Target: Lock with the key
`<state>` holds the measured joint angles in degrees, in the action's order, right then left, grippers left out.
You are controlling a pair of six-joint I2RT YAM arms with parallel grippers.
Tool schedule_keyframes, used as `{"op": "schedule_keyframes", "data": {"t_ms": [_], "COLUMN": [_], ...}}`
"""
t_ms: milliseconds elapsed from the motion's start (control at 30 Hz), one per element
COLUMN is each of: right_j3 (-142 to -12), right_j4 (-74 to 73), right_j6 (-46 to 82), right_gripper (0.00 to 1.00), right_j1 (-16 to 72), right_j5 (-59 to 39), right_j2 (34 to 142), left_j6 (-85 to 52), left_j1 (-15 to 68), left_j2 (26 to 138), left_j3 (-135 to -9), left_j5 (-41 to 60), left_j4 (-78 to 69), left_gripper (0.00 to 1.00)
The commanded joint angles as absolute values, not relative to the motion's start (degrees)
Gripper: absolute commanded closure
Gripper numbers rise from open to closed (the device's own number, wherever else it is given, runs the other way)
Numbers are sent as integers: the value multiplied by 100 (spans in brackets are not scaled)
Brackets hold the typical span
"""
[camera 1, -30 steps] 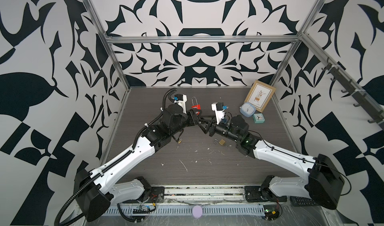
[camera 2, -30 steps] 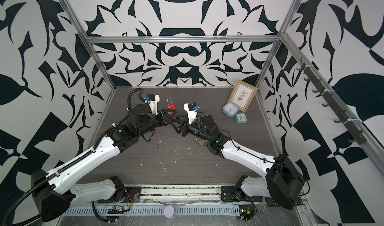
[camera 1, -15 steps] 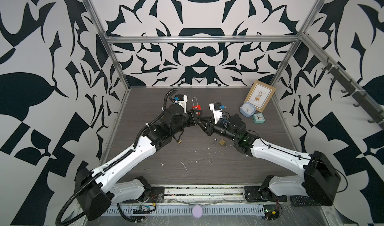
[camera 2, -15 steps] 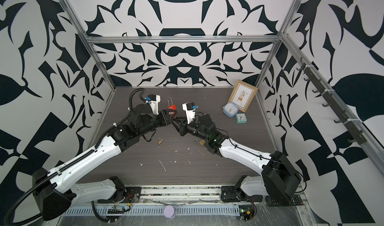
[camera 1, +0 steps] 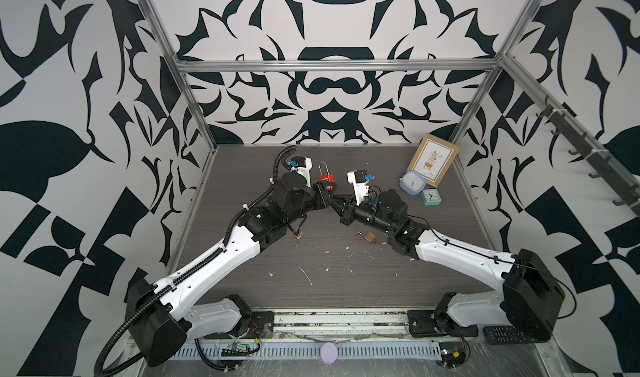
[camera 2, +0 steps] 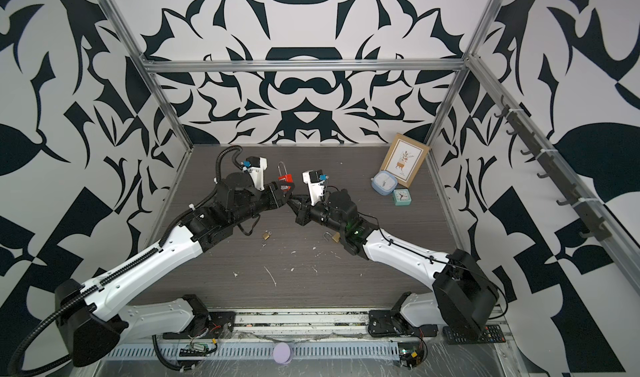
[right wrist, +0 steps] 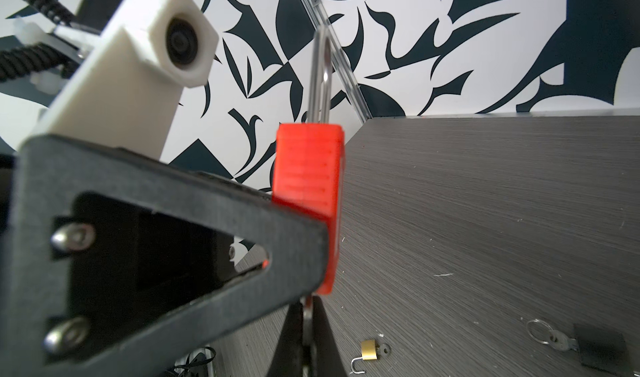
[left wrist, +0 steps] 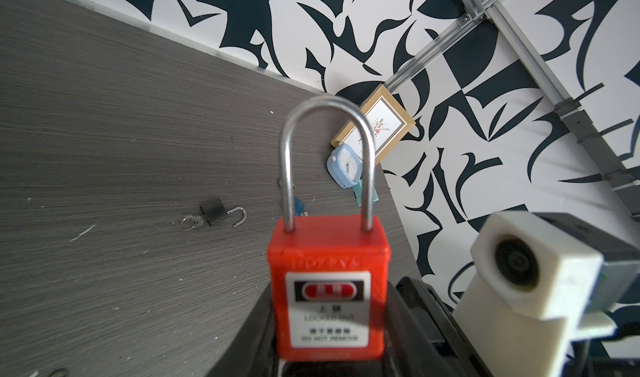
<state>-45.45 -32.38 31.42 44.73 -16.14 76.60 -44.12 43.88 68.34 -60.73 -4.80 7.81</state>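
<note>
Both arms meet above the middle of the grey table (camera 1: 346, 288), toward the back wall. The left gripper (camera 1: 325, 191) is clamped on the lower body of the red safety padlock (left wrist: 329, 288), a black finger on either side. It holds the padlock off the table with the steel shackle (left wrist: 327, 157) pointing up, both legs seated in the body. Right underneath sits the right gripper (right wrist: 307, 337), reaching in from the opposite side. Its fingertips are pinched tight on a thin strip of metal, the key (right wrist: 307, 318), right at the padlock's base. How deep the key sits in the keyway, I cannot tell. Down on the table, a small brass padlock (camera 1: 370, 236) lies open beside the right arm. A black padlock (left wrist: 213, 212), shackle open, lies apart with a key ring at its base. A blue clock (camera 1: 412, 184) and a teal clock (camera 1: 431, 197) stand by a picture frame (camera 1: 433, 158) in the far right corner.
</note>
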Motion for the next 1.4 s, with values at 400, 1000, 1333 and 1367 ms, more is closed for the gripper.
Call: {"op": "schedule_keyframes", "data": {"t_ms": [400, 1000, 1333, 1367], "right_j3": [-5184, -4803, -4357, -4320], "right_j4": [-2107, -1657, -1748, -1770], "right_j6": [2322, 2391, 2552, 2568], "right_gripper": [100, 100, 100, 100], "right_j1": [4499, 4604, 4880, 4907], "right_j5": [-1222, -1538, -1471, -1455], "right_j2": [7615, 7335, 7259, 7260], "left_j6": [-4471, -5227, -5591, -5642], "left_j1": [4381, 4130, 3671, 3608], "left_j2": [7642, 8067, 8151, 8144], "left_j3": [-7611, -8250, -8508, -8516], "left_j5": [-1328, -2105, -2353, -2373], "left_j4": [2995, 3821, 3905, 3922], "left_gripper": [100, 100, 100, 100]}}
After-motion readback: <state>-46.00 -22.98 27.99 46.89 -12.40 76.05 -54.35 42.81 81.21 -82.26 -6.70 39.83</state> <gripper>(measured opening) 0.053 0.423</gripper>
